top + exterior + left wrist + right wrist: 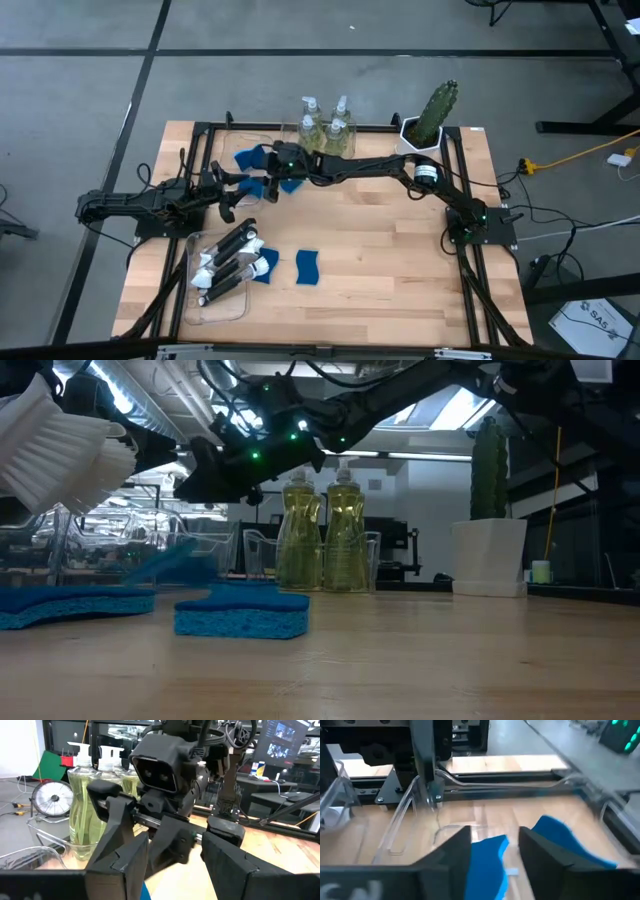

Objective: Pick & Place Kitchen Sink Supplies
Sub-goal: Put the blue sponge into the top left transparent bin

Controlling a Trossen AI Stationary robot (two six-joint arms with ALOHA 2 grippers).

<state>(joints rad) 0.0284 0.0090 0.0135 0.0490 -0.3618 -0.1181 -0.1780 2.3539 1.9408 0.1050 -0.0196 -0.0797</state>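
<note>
My right gripper (pixel 270 178) reaches across to the far left of the table and hangs open above a clear bin. In the right wrist view a blue sponge (pixel 487 862) shows below and between its fingers (pixel 455 852), with a second sponge (pixel 570 840) beside it. My left gripper (pixel 238 198) is open just to the near side of the right gripper, facing it (pixel 172 855). Two more blue sponges (pixel 308 267) (pixel 265 265) lie flat on the near part of the table. Black-handled brushes (pixel 225 262) lie in a clear bin. Soap bottles (pixel 325 125) stand upright at the far edge.
A green cactus in a white pot (pixel 432 115) stands at the far right corner. The soap bottles stand in a clear bin (pixel 372 560). The brush bin (pixel 192 245) is at the near left. A black frame (pixel 470 150) edges the table. Bare wood (pixel 400 260) lies centre and right.
</note>
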